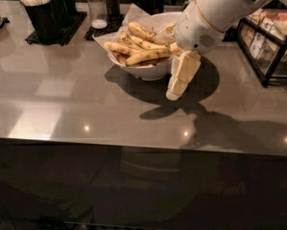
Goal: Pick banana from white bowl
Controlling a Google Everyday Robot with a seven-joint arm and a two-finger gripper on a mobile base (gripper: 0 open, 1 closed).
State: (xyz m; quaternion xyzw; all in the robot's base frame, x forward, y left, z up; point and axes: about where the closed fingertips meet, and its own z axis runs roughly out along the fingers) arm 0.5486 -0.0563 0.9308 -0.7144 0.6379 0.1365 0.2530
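The grey bench (61, 104) carries everything, and the robot's white arm (215, 13) reaches in from the upper right, its bulky wrist hanging over the right rim of the white bowl (145, 72). That closeness looks like the main hazard. A reach into the bowl from this side could knock the wrist or the gripper against the rim and slide or tip the bowl, since nothing appears to pin it down. The crinkled paper liner (133, 14) could also snag and drag fruit out with it.

The gripper (174, 92) hangs over the right side of the bowl. It points down toward the bench, with its tip well clear of the surface. Whether it stands apart or together cannot be told from this angle, but nothing shows in it, so it seems to hold nothing.

The banana (148, 56) lies on top of the heap inside the bowl, crowded by others alike. A closing grasp may catch two, or pinch the soft fruit and let it slip.
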